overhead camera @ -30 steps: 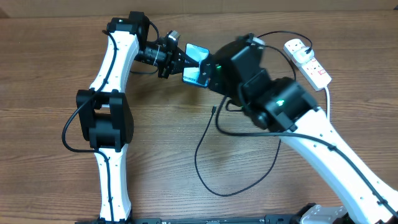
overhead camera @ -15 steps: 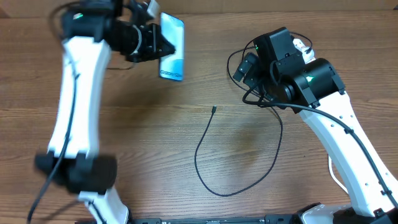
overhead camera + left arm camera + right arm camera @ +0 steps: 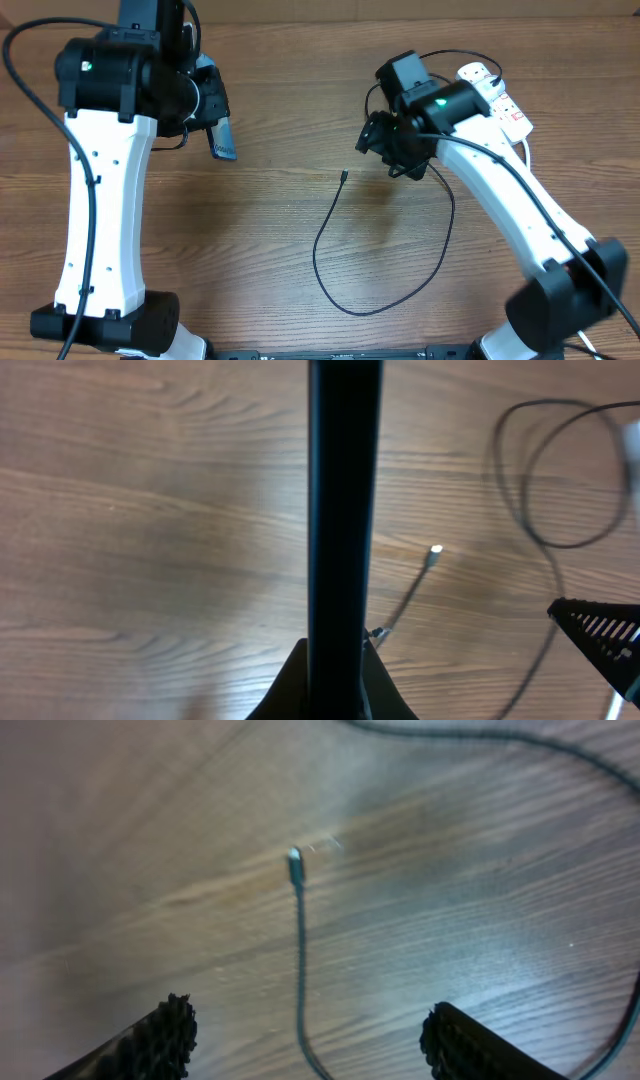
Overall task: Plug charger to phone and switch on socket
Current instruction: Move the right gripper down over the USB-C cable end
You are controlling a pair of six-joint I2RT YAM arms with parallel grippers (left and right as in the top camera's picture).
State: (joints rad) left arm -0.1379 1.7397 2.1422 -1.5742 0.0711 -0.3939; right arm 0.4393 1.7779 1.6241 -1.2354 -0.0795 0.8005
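The phone (image 3: 224, 141) hangs above the table at the left, turned edge-on, and my left gripper (image 3: 214, 122) is shut on it. The left wrist view shows the phone (image 3: 345, 510) as a dark upright bar rising from between the jaws of that gripper (image 3: 340, 685). The charger (image 3: 330, 225) lies in a long loop on the wood, its connector tip (image 3: 344, 176) free at mid-table. My right gripper (image 3: 388, 154) hovers just right of that tip. Its own view shows the gripper (image 3: 310, 1045) open, the tip (image 3: 294, 856) ahead of it and the cable running between the fingers. The socket (image 3: 497, 97) lies at the far right.
The charger's cable curls near my right wrist and runs up toward the socket. The socket's thick white lead (image 3: 527, 160) drops along the right side behind my right arm. A right fingertip (image 3: 600, 638) shows at the edge of the left wrist view.
My left arm has carried the phone from mid-table to the left and turned it edge-on. My right arm let go of the phone and moved down over the connector tip, jaws slightly narrower.
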